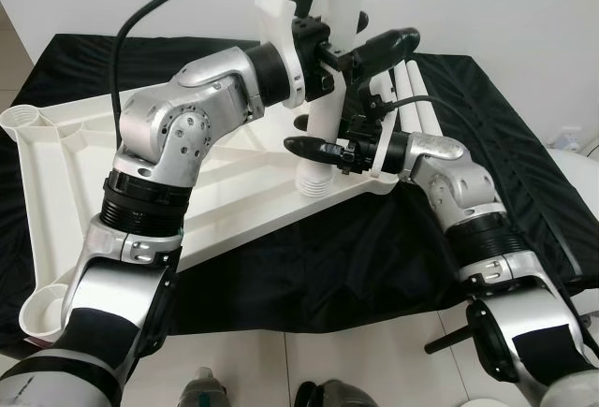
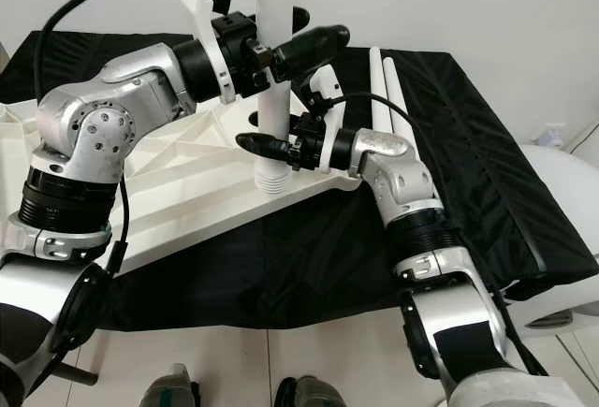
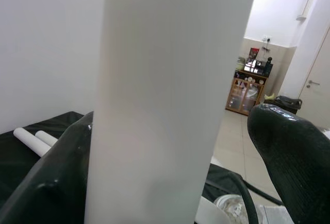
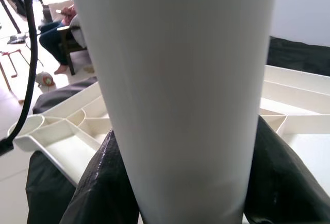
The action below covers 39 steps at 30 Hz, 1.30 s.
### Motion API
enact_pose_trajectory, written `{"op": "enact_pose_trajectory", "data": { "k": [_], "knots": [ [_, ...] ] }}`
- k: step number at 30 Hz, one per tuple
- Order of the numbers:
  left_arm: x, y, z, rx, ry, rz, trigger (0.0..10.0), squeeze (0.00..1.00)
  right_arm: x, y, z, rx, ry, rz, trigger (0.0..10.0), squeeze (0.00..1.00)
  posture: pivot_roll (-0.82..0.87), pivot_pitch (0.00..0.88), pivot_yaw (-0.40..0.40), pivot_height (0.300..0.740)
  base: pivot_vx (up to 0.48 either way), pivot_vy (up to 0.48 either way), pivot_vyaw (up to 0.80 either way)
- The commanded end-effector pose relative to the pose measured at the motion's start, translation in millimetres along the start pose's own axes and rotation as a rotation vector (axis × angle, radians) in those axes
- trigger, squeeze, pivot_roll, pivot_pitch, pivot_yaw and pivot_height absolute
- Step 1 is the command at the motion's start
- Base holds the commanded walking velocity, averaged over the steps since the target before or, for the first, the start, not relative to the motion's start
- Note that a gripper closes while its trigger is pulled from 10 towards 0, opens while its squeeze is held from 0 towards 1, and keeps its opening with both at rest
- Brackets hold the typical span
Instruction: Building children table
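Right claw (image 1: 323,152): clamped on white leg (image 1: 328,117), low down.
Left claw (image 1: 360,51): open around same leg, higher.
Leg: upright over tabletop's (image 1: 56,201) edge.
Spare legs (image 1: 416,98): on black cloth (image 1: 505,145).

Right gripper clasps the upright white leg (image 2: 273,108), left is open around it; tabletop (image 2: 178,178) lies inverted

A black cloth (image 1: 487,145) is spread under the work, hanging in folds toward a pale tiled floor (image 1: 356,351), with a plain white wall (image 1: 505,5) behind. In the left wrist view, a small wooden cabinet (image 3: 246,94) with dark items on top stands well back on a tiled floor beside a white door (image 3: 314,82). In the right wrist view, a person (image 4: 59,31) sits in a chair far off at the side, legs bent and feet on the floor.
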<state>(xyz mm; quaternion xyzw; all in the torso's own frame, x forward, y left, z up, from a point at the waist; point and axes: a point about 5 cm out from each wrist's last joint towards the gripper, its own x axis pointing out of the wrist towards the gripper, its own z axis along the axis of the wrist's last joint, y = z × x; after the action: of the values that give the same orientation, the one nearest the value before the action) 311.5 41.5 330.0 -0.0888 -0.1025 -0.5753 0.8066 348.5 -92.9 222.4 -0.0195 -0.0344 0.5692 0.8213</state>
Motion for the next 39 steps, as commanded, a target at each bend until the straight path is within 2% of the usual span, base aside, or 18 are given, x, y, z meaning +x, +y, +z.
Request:
{"op": "enact_pose_trajectory", "data": {
  "k": [1,3,6,8,9,11,16,19,21,24,25,26,28,33,34,36,38,39],
  "knots": [
    [1.3,-9.9,7.2,0.017,-0.027,-0.137,10.0,0.0,-6.7,-4.3,-9.6,0.053,0.003,-0.074,10.0,0.0,0.02,0.0,-0.098,0.74,0.0,0.0,0.0],
    [-3.3,0.6,6.6,0.003,-0.033,-0.088,10.0,0.0,-3.1,-0.9,-12.5,0.079,-0.03,-0.1,10.0,0.0,0.02,0.0,-0.097,0.74,0.0,0.0,0.0],
    [-5.5,4.2,6.4,-0.003,-0.038,-0.071,10.0,0.0,-1.9,0.7,-14.0,0.085,-0.039,-0.107,10.0,0.0,0.02,0.0,-0.092,0.74,0.0,0.0,0.0],
    [-13.0,15.5,6.2,0.004,-0.04,-0.011,10.0,0.0,-0.3,3.8,-17.5,0.109,-0.066,-0.133,10.0,0.0,0.01,0.0,-0.086,0.74,0.0,0.0,0.0],
    [-13.0,15.5,6.2,0.004,-0.04,-0.011,10.0,0.0,-0.3,3.8,-17.5,0.109,-0.066,-0.133,10.0,0.0,0.01,0.0,-0.086,0.74,0.0,0.0,0.0],
    [-22.2,28.6,6.5,0.021,-0.041,0.075,10.0,0.0,-0.5,5.1,-19.8,0.129,-0.095,-0.166,10.0,0.0,0.01,0.0,-0.082,0.74,0.0,0.0,0.0],
    [-24.5,31.9,7.1,0.022,-0.046,0.098,10.0,0.0,-0.7,5.5,-20.1,0.133,-0.101,-0.174,10.0,0.0,0.01,0.0,-0.082,0.74,0.0,0.0,0.0],
    [-31.8,41.9,7.7,0.031,-0.061,0.169,10.0,0.0,-3.9,2.4,-19.9,0.135,-0.123,-0.222,10.0,0.0,0.01,0.0,-0.083,0.74,0.0,0.0,0.0],
    [-39.2,50.9,8.0,0.026,-0.086,0.238,10.0,0.0,-7.9,-2.3,-19.3,0.145,-0.145,-0.28,10.0,0.0,0.01,0.0,-0.084,0.74,0.0,0.0,0.0],
    [-44.3,55.9,8.1,0.002,-0.117,0.276,10.0,0.0,-12.0,-5.7,-19.2,0.15,-0.158,-0.324,10.0,0.0,0.01,0.0,-0.086,0.74,0.0,0.0,0.0],
    [-49.0,56.6,9.0,-0.015,-0.154,0.296,10.0,0.0,-17.6,-10.7,-21.7,0.145,-0.159,-0.402,10.0,0.0,0.01,0.0,-0.083,0.74,0.0,0.0,0.0],
    [-49.0,56.6,9.0,-0.015,-0.154,0.296,10.0,0.0,-17.6,-10.7,-21.7,0.145,-0.159,-0.402,10.0,0.0,0.01,0.0,-0.083,0.74,0.0,0.0,0.0],
    [-53.5,54.9,8.0,-0.025,-0.181,0.316,10.0,0.0,-25.0,-17.4,-24.2,0.141,-0.166,-0.508,10.0,0.0,0.01,0.0,-0.082,0.74,0.0,0.0,0.0],
    [-54.7,52.7,-3.8,-0.026,-0.175,0.364,10.0,0.0,-34.1,-25.3,-21.2,0.124,-0.196,-0.641,10.0,0.0,0.01,0.0,-0.074,0.74,0.0,0.0,0.0],
    [-55.2,56.7,-9.7,-0.073,-0.189,0.415,10.0,0.0,-37.1,-27.5,-19.8,0.112,-0.208,-0.683,10.0,0.0,0.01,0.0,-0.072,0.74,0.0,0.0,0.0],
    [-55.9,59.6,-14.9,-0.102,-0.196,0.455,10.0,0.0,-39.7,-28.9,-18.7,0.1,-0.218,-0.715,10.0,0.0,0.01,0.0,-0.071,0.74,0.0,0.0,0.0],
    [-59.5,65.5,-28.4,-0.111,-0.188,0.549,10.0,0.0,-45.3,-30.7,-17.3,0.059,-0.229,-0.786,10.0,0.0,0.01,0.0,-0.065,0.74,0.0,0.0,0.0],
    [-59.5,65.5,-28.4,-0.111,-0.188,0.549,10.0,0.0,-45.3,-30.7,-17.3,0.059,-0.229,-0.786,10.0,0.0,0.01,0.0,-0.065,0.74,0.0,0.0,0.0]
  ]
}}
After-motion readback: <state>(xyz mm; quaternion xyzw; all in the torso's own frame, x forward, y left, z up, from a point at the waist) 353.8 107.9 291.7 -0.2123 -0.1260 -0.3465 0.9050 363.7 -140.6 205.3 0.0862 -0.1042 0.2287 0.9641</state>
